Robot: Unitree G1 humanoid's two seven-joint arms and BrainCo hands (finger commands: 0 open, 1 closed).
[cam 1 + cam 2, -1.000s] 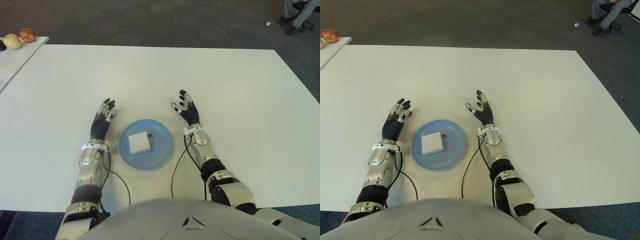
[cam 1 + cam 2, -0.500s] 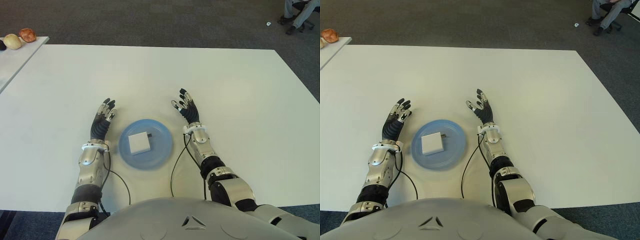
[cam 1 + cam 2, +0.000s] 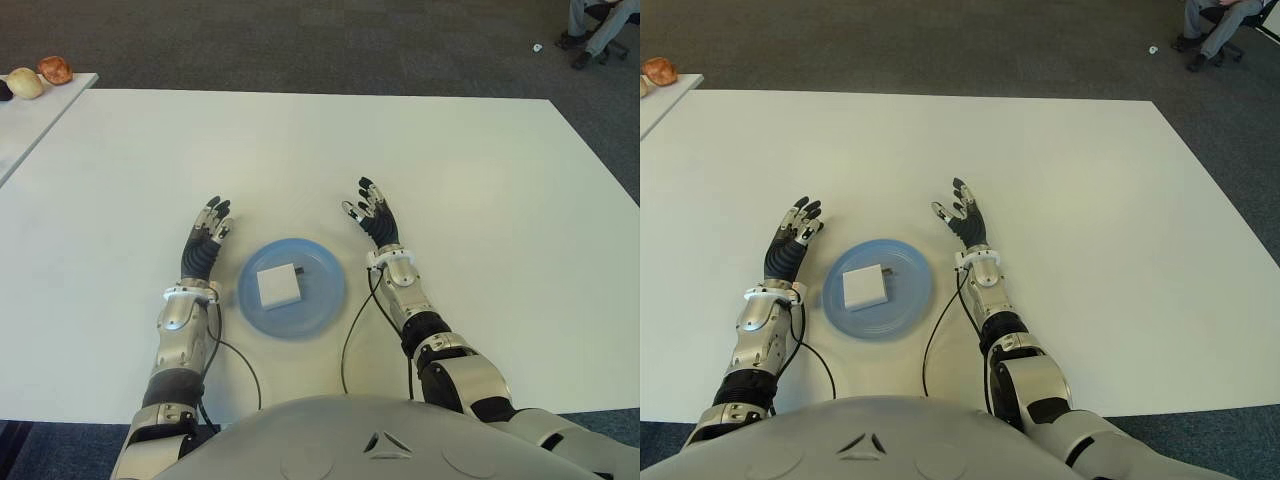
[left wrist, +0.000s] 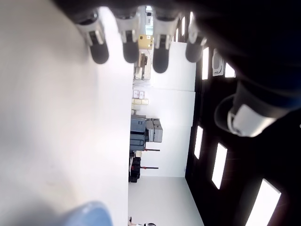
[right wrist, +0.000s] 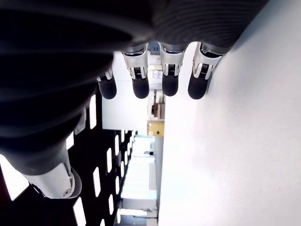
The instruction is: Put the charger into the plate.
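Office or lab room with carpet flooring.

A large white counter [image 3: 450, 180] stands on dark grey carpet [image 3: 300, 40]. At 1 o'clock, a seated person's legs [image 3: 598, 25] and an office chair base show at the frame's edge. At 10 o'clock sits a second white table [image 3: 35, 110]. The wrist views show white walls and long ceiling lights.

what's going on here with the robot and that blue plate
Nothing is being handled right now. The small white square charger already lies inside the round blue plate, which sits on the white table between the robot's arms. The left hand shows just left of the plate and the right hand to its upper right, both with fingers spread and holding nothing. Judging by how things lie, the job looks done.
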